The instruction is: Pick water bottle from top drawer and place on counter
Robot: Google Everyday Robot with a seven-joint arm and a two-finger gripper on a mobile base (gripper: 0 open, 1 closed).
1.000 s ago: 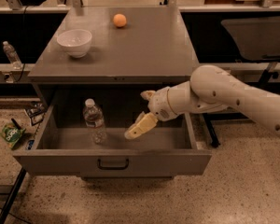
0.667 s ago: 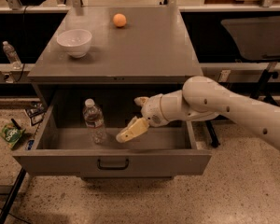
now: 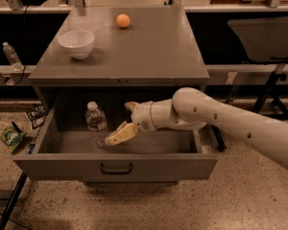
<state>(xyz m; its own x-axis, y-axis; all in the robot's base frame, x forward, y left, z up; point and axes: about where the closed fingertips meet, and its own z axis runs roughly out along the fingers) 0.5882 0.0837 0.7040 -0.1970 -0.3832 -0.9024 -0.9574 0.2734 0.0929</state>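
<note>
The water bottle (image 3: 95,120), clear with a white cap, stands upright in the left half of the open top drawer (image 3: 115,161). My gripper (image 3: 118,123) is inside the drawer, just right of the bottle and close to it, with its tan fingers (image 3: 121,133) spread open and nothing between them. The white arm reaches in from the right. The grey counter (image 3: 144,51) lies above the drawer.
A white bowl (image 3: 77,43) and an orange ball (image 3: 123,20) sit on the counter. A smaller clear bottle (image 3: 11,55) stands on a ledge at the left. A green packet (image 3: 11,138) lies on the floor. A dark stand (image 3: 266,37) is at the right.
My gripper has moved left inside the drawer, closing the gap to the water bottle. The bottle has not moved.
</note>
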